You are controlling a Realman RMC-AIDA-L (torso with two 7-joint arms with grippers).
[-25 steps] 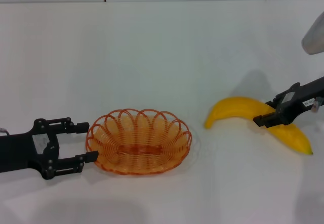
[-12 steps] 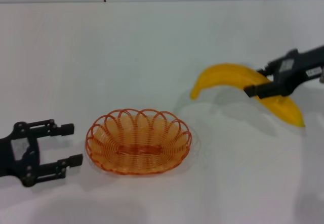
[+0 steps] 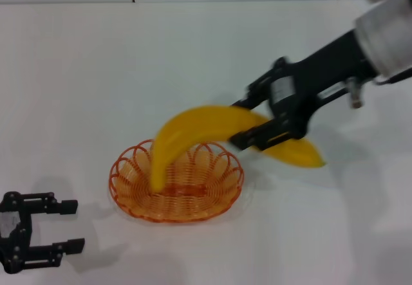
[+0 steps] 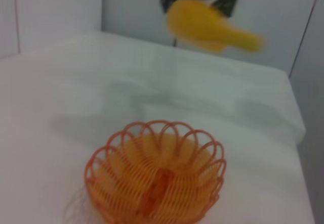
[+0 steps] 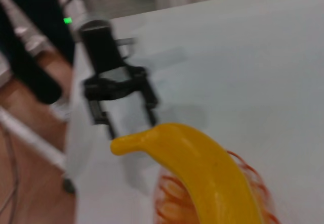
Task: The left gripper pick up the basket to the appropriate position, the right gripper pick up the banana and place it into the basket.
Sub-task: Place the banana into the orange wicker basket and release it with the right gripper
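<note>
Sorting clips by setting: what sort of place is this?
Probably a lab or test bench, not a home: a bare white table, plain pale wall panels behind, and only a basket and a banana set out.

Right gripper [image 3: 254,129]: black two-fingered claw on a black arm with a light grey upper section, reaching in from the far right corner toward the desk's middle; raised off the surface, fingers clamped across the middle of the banana [image 3: 193,130], small white label on the wrist. Left gripper [image 3: 67,224]: black claw low at the near left corner, fingers spread apart and pointing toward the desk's right edge, holding nothing; arm mostly out of view.
</note>
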